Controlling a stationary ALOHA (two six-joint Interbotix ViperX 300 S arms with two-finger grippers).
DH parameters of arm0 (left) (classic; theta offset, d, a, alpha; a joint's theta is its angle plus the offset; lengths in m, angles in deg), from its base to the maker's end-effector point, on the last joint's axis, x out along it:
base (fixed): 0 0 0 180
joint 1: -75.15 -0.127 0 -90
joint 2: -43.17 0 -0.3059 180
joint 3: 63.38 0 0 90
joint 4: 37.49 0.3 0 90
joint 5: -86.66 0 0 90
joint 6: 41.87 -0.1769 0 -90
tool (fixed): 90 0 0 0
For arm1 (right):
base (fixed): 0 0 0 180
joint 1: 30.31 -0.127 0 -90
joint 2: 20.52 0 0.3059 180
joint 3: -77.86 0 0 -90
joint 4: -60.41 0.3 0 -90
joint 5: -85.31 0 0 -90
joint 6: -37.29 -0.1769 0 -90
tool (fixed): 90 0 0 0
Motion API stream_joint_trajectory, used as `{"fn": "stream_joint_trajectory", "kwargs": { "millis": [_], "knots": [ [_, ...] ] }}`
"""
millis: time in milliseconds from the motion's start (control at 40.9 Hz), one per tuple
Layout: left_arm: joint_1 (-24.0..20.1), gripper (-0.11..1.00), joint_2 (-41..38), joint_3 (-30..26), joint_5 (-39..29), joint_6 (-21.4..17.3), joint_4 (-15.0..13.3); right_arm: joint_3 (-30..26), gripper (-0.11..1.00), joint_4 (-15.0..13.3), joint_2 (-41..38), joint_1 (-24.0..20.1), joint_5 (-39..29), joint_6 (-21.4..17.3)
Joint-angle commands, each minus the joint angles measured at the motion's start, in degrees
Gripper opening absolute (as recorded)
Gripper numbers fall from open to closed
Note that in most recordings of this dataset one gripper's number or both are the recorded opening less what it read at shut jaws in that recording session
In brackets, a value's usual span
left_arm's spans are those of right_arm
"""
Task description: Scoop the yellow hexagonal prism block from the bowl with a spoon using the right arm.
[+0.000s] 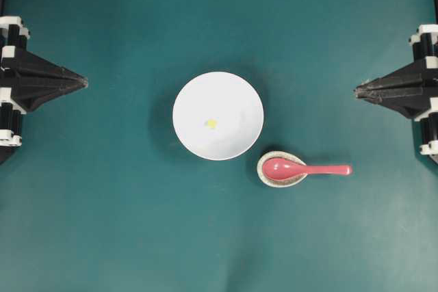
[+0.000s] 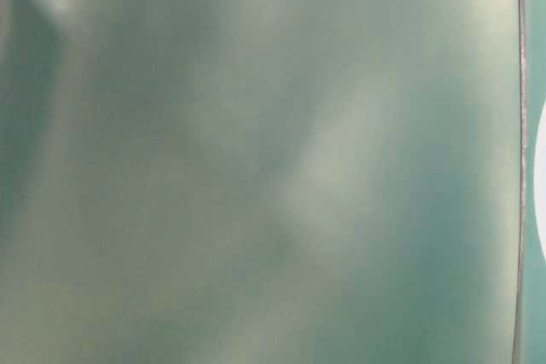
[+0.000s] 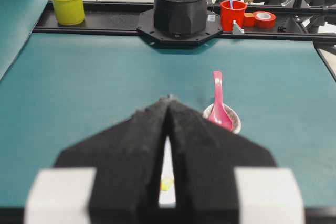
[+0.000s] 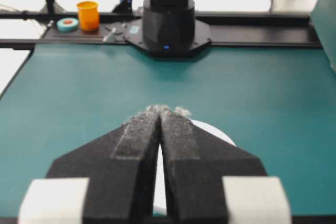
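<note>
The white bowl stands mid-table with the tiny yellow hexagonal prism block inside it. The pink-red spoon lies just right of the bowl, its scoop on a small speckled spoon rest and its handle pointing right. My left gripper is shut and empty at the left edge. My right gripper is shut and empty at the right edge. In the left wrist view the shut fingers cover most of the bowl; the block shows through the gap and the spoon lies beyond. The right wrist view shows the bowl behind the shut fingers.
Behind the table in the left wrist view are stacked yellow and blue cups, a red cup and a tape roll. The right wrist view shows an orange cup. The table-level view is a blurred green surface.
</note>
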Motion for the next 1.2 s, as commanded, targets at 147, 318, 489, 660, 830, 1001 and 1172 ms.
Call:
{"fn": "stream_joint_trajectory", "kwargs": {
  "millis": [147, 318, 489, 660, 830, 1001, 1172],
  "knots": [
    [-0.18, -0.01, -0.26, -1.49, 0.26, 0.18, 0.18, -0.97, 0.35, 0.26, -0.35, 0.00, 0.70, -0.18],
    [-0.18, -0.01, -0.18, -1.49, 0.35, 0.35, 0.18, -0.97, 0.52, 1.14, -0.62, 0.00, 0.44, -0.18],
    [-0.18, -0.01, -0.18, -1.49, 0.26, 1.05, 0.18, -0.70, 0.53, 1.14, -2.02, 0.09, 0.09, -0.44],
    [-0.18, -0.01, -0.18, -1.49, 0.35, 1.05, 0.18, -0.18, 0.53, 1.14, -4.39, 0.00, -0.09, -1.93],
    [-0.18, -0.01, -0.18, -1.49, 0.44, 1.05, 0.18, 0.35, 0.53, 1.14, -8.44, -0.09, 0.35, -3.69],
    [-0.18, -0.01, -0.26, -1.49, 0.53, 1.05, 0.18, 0.88, 0.53, 1.14, -13.54, -0.62, 2.64, -4.57],
    [-0.18, -0.01, -0.44, -1.49, 0.53, 1.05, 0.18, 2.37, 0.53, 1.32, -18.81, -1.67, 8.26, -4.75]
  ]
}}
